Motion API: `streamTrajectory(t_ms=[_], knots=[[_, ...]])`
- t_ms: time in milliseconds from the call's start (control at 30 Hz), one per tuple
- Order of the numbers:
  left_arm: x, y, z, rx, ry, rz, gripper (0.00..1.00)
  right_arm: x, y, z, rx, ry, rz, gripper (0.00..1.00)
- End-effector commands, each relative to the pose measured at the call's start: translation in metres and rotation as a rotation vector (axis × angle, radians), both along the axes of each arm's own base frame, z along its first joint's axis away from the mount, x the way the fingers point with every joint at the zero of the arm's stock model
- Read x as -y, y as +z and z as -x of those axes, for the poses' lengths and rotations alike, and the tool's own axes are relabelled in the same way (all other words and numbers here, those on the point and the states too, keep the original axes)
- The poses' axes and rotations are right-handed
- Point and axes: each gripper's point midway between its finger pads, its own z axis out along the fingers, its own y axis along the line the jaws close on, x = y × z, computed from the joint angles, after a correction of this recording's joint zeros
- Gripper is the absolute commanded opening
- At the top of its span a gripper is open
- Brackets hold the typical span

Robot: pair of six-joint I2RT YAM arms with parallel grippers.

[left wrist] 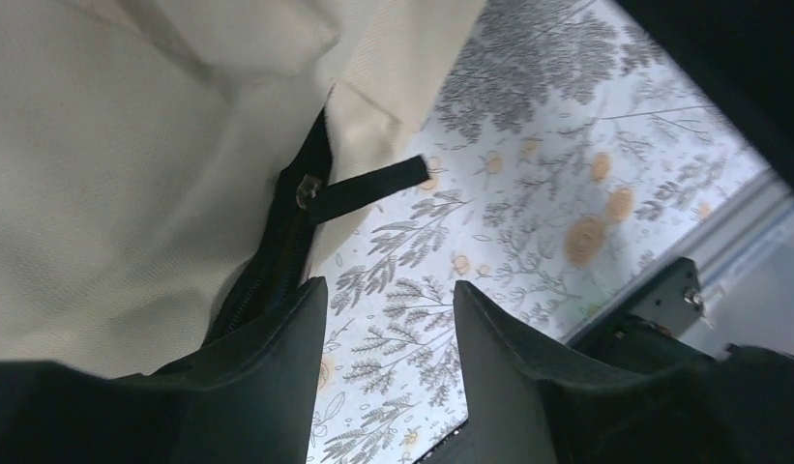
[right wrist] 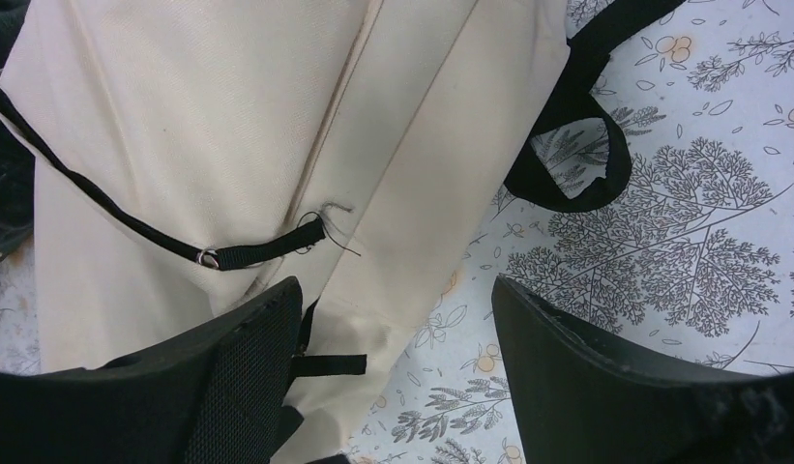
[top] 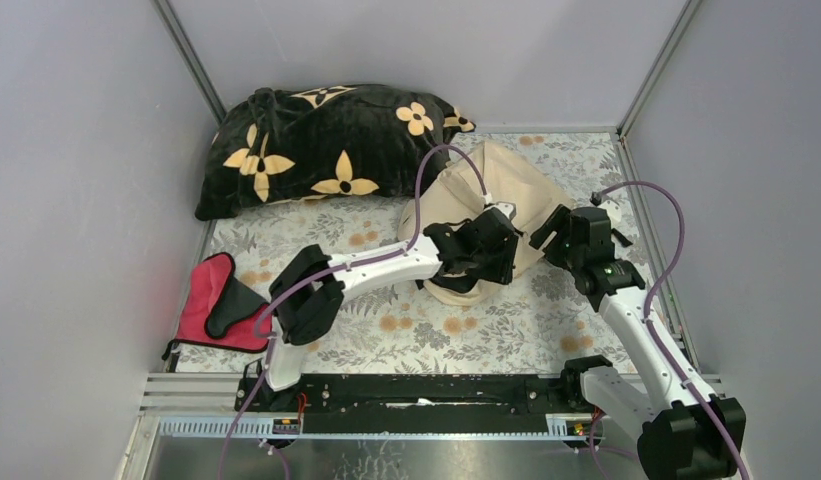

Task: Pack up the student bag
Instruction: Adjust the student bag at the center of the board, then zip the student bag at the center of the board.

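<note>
The bag (top: 506, 180) is showing cream fabric, its zipper (left wrist: 267, 261) and strap (right wrist: 567, 200) black. The pillow (top: 326, 140) is displaying tan flowers on black. The pouch (top: 211, 300) is showing red and black. The cloth (top: 436, 330) is carrying grey foliage and orange blossoms on white.

Floral tbl (top: 486, 335) — student bag (top: 516, 180), pillow (top: 316, 140), pouch (top: 208, 300)

lab cell, grey panel walls (top: 76, 150)
</note>
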Motion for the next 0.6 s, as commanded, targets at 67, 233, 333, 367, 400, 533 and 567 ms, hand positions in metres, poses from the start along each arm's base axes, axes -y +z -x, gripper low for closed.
streamTrajectory(t_ms=[67, 233, 333, 367, 400, 533, 567], knots=[[-0.009, -0.018, -0.015, 0.018, 0.151, -0.063, 0.56, -0.005, 0.005, -0.002, 0.019, 0.015, -0.03, 0.78], [-0.011, -0.024, -0.018, 0.006, 0.241, -0.062, 0.5, -0.003, 0.008, -0.005, 0.026, 0.022, -0.011, 0.79], [-0.009, -0.017, -0.024, 0.024, 0.295, -0.043, 0.48, -0.004, 0.011, -0.007, 0.032, 0.031, -0.005, 0.79], [-0.007, -0.015, -0.026, 0.028, 0.311, -0.035, 0.48, -0.004, 0.012, -0.008, 0.036, 0.032, -0.006, 0.79], [-0.005, -0.012, -0.029, 0.028, 0.324, -0.025, 0.48, -0.004, 0.013, -0.008, 0.038, 0.032, -0.007, 0.79], [0.006, -0.006, -0.032, -0.007, 0.372, 0.025, 0.47, -0.005, 0.013, -0.008, 0.039, 0.038, -0.009, 0.8], [0.009, -0.006, -0.032, -0.021, 0.378, 0.033, 0.46, -0.005, 0.012, -0.007, 0.038, 0.04, -0.008, 0.79]])
